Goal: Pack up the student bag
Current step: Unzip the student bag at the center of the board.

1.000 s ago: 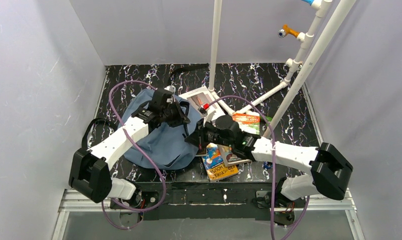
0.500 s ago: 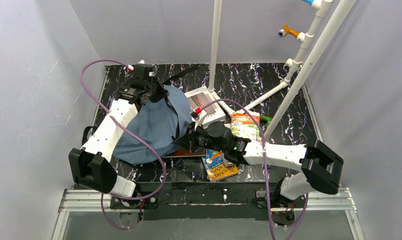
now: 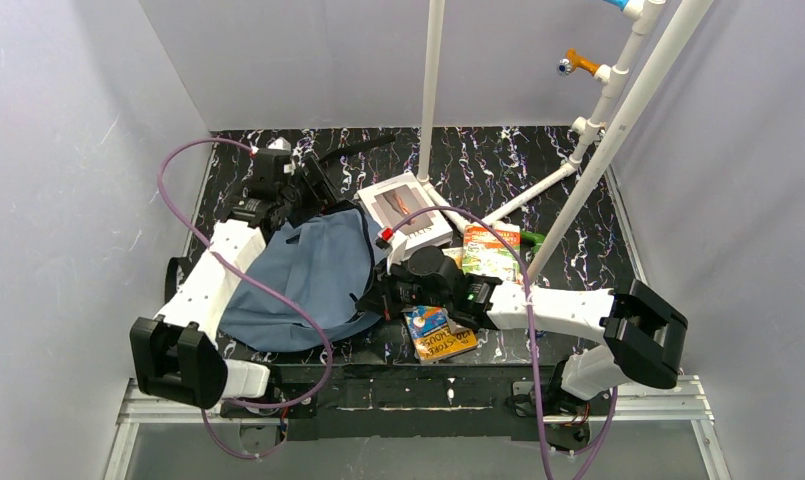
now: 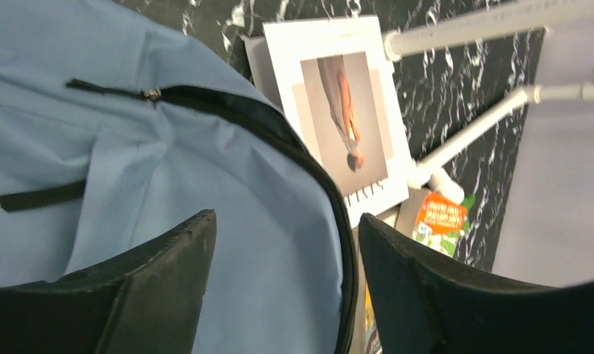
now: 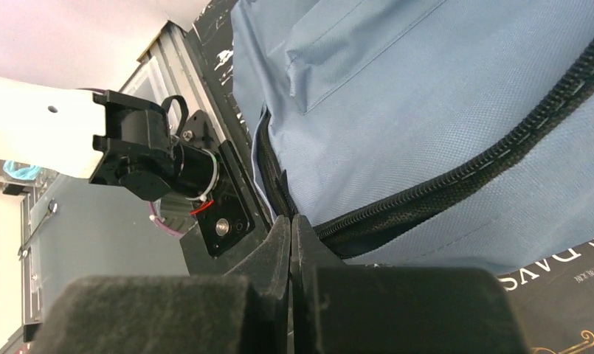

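The slate-blue student bag (image 3: 298, 280) lies flat at the left of the table, its black zipper trim (image 5: 456, 184) running along the right edge. My left gripper (image 3: 310, 188) hovers open above the bag's far end; in the left wrist view its fingers (image 4: 286, 221) are spread over blue fabric (image 4: 205, 184) with nothing between them. My right gripper (image 3: 370, 298) is shut at the bag's near right edge, its tips (image 5: 291, 221) at the zipper. A black book with gold lettering (image 5: 567, 284) lies just beside it, under the bag's edge.
A white book (image 3: 406, 210) lies against the bag's far right side. A green-and-orange book (image 3: 493, 250) and an orange-and-blue book (image 3: 438, 335) lie right of the bag. White pipes (image 3: 433, 80) (image 3: 618, 130) stand at the back and right. Walls close in on both sides.
My left gripper swung to the far left lifting the bag's flap, then opened and let it drop flat. My right gripper shifted slightly toward the near side at the bag's edge; the dark book is now mostly covered.
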Motion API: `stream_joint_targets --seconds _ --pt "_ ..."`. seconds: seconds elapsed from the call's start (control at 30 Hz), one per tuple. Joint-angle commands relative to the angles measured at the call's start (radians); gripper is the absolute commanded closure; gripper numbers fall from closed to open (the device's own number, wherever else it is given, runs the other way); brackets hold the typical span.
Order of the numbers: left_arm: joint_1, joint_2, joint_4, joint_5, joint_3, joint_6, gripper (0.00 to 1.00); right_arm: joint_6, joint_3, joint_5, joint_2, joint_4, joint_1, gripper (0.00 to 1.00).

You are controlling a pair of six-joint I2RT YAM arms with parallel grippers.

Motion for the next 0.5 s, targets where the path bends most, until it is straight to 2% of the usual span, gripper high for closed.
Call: stream_joint_targets --seconds 0.0,0.13,0.3,0.47 --pt "-0.002 -0.112 -0.025 0.139 -0.067 0.091 0.27 -0.026 0.037 -0.037 -0.015 -0.005 -0.023 0.99" --pt "-0.003 -0.190 -0.058 0.219 -0.124 0.105 0.21 -0.027 0.034 -0.047 -0.007 0.010 -0.032 0.99" --pt "-0.016 -0.263 -0.058 0.297 -0.194 0.067 0.19 -0.034 0.017 -0.092 0.000 0.058 -0.042 0.99" --pt "-0.071 -0.267 -0.058 0.278 -0.206 0.069 0.18 -0.029 -0.007 -0.158 -0.007 0.123 -0.065 0.99"
